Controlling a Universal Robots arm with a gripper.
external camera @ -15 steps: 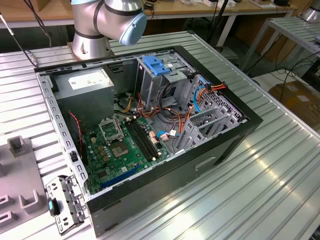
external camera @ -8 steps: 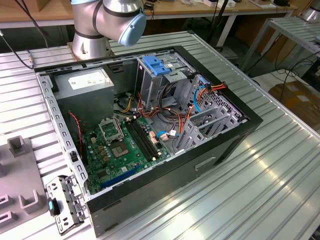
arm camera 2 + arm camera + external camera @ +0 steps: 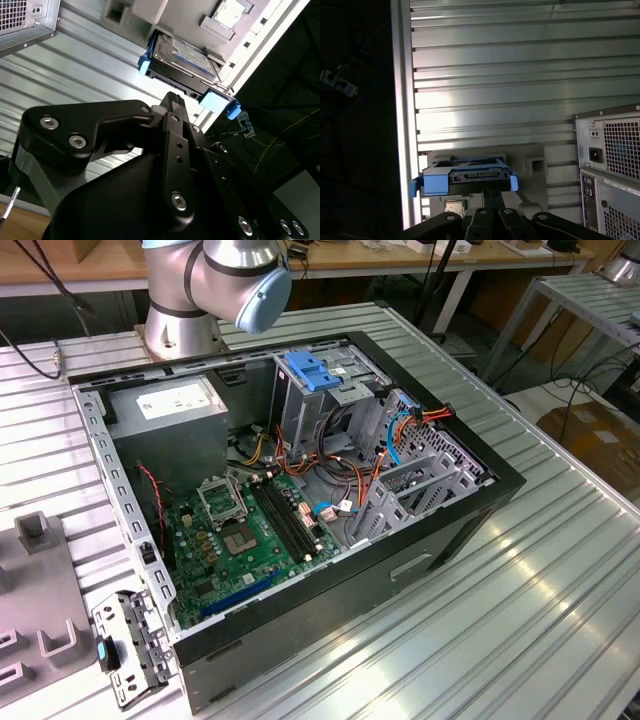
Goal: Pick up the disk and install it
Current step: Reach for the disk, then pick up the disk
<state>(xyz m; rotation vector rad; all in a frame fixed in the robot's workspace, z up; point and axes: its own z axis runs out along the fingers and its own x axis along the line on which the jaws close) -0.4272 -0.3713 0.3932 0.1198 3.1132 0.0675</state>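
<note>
The disk (image 3: 182, 56) is a flat silver drive with a white and blue label and blue plastic rails. It rests in a light grey holder (image 3: 150, 12) on the ribbed metal table, close to the table's edge. In the first wrist view the disk (image 3: 470, 176) shows end on, with its connector side towards me. My gripper (image 3: 172, 99) has black fingers (image 3: 487, 196) that stand together, shut, with nothing between them. It hovers a short way off the disk without touching it. The open computer case (image 3: 300, 490) lies on its side in the exterior view.
Inside the case sit a green motherboard (image 3: 245, 530), a grey power-supply box (image 3: 175, 405), a blue latch piece (image 3: 310, 370) over the drive cage, and loose orange and blue cables (image 3: 400, 430). The case's vented rear (image 3: 615, 165) stands close to the holder. A grey fixture (image 3: 40, 620) lies at the exterior view's left.
</note>
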